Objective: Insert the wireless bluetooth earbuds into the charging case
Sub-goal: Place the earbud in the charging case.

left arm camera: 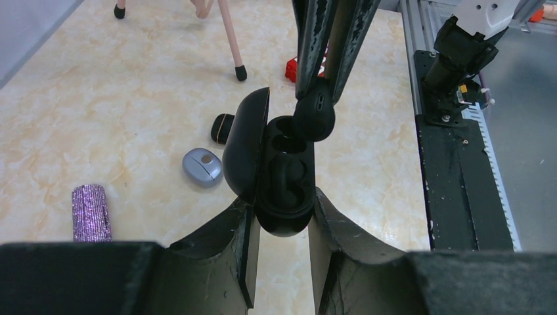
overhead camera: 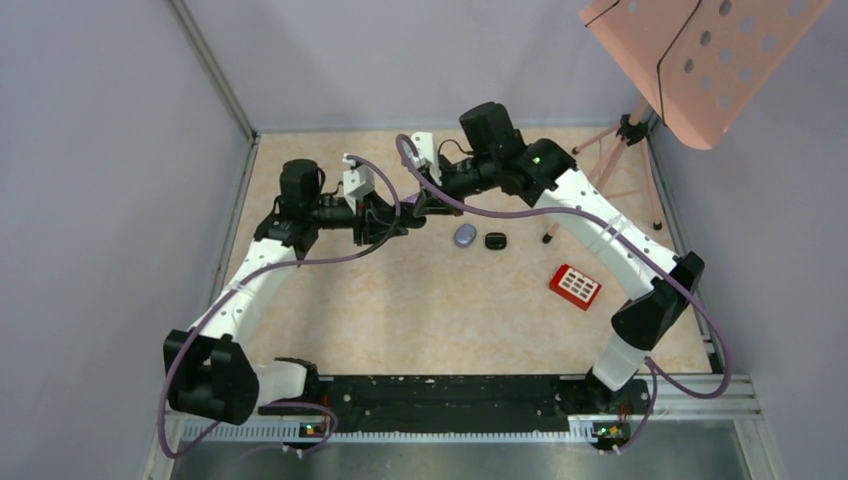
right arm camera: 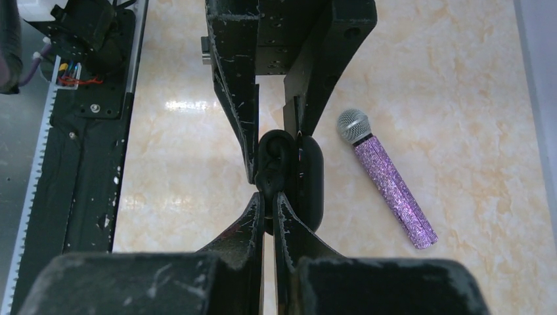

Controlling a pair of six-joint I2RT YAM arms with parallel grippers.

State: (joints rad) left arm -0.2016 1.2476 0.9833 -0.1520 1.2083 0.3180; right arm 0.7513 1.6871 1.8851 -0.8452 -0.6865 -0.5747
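White left arm (overhead camera: 245,288) and right arm (overhead camera: 600,225) reach forward and bend inward, so the left gripper (overhead camera: 383,218) and right gripper (overhead camera: 418,205) meet above the table (overhead camera: 450,310).

On the left wrist view, the left fingers are clamped on the open charging case (left arm camera: 282,177). The right fingers pinch a black earbud (left arm camera: 314,120) at the mouth of the case's upper well.

On the right wrist view, the right fingers stand almost together, with the case just ahead and a purple glitter microphone (right arm camera: 387,177) beside it.

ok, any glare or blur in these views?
Right wrist: white glare patch on the table; right claw soft up close. Left wrist: sheen on the black case, left claw base dark. Top: even light, faint shadows.
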